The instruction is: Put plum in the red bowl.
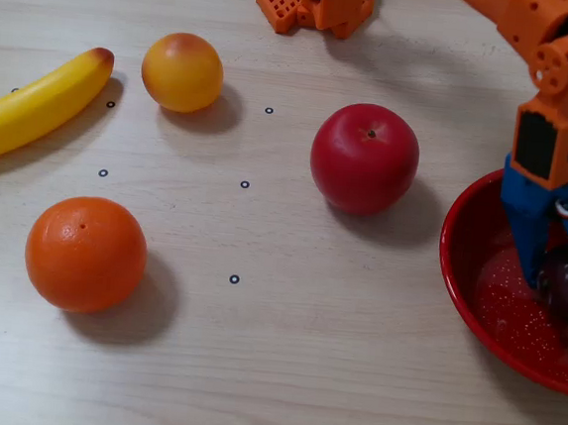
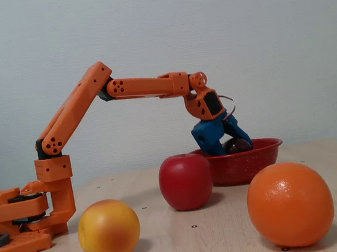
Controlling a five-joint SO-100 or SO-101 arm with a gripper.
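I am working at what looks like a hobbyist's or lab's robot test bench rather than a kitchen. I am standing on a pale wood-grain tabletop (image 1: 250, 369) that is carrying small black ring marks (image 1: 234, 279) laid out in a grid, like calibration points. Glossy fruit such as the banana (image 1: 35, 101) and orange (image 1: 85, 253) is sitting spread out as props. A bare, pale wall (image 2: 204, 22) is filling the background behind my orange plastic arm (image 2: 79, 106).
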